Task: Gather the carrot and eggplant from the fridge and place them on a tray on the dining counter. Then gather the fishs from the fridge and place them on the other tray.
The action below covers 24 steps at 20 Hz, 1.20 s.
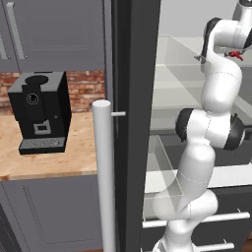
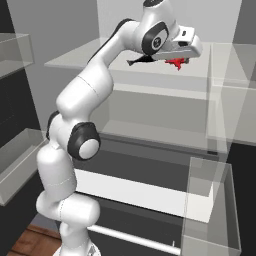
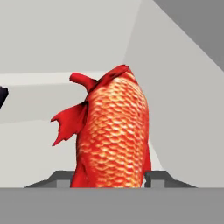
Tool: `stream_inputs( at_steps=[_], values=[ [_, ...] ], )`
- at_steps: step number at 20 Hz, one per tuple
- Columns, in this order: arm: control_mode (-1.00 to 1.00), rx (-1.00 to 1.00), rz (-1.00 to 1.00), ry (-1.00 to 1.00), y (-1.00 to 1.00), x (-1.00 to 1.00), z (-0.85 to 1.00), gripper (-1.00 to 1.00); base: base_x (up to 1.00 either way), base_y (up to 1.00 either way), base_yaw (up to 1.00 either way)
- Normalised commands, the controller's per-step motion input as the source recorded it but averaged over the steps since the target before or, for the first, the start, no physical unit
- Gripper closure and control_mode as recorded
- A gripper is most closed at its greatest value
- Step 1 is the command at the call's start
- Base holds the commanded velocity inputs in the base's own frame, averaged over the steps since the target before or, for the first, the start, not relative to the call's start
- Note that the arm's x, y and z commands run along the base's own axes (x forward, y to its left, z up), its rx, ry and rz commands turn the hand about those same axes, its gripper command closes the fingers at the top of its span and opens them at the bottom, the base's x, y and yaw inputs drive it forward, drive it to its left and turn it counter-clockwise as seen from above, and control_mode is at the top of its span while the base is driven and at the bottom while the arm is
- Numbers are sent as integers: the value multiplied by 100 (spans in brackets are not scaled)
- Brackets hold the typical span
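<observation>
The left base view looks forward from behind the arm, past the fridge (image 1: 135, 123) door edge toward a coffee machine (image 1: 39, 110). The right base view faces the same fridge shelves (image 2: 160, 80) from the other side. The hand view sits very close to a red-orange fish (image 3: 114, 131).

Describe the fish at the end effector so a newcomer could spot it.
Look inside the open fridge, on the pale upper shelf. The fish lies there between the end effector fingertips: bright orange-red, scaly, with red fins, unlike the dark shape beside it.
</observation>
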Motion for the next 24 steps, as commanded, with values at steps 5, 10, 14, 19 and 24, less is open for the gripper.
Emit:
stream_inputs(
  at_steps=[5, 10, 14, 19, 24],
  values=[
    [-100, 0, 0, -11, 0, -52, -3, 100, 0, 0, 0],
    [-100, 0, 0, -24, 16, -75, 0, 100, 0, 0, 0],
    [-100, 0, 0, -16, 40, -72, -3, 100, 0, 0, 0],
    [-100, 0, 0, -8, 53, -71, -9, 100, 0, 0, 0],
    [-100, 0, 0, -8, 40, -73, -8, 100, 0, 0, 0]
  ],
)
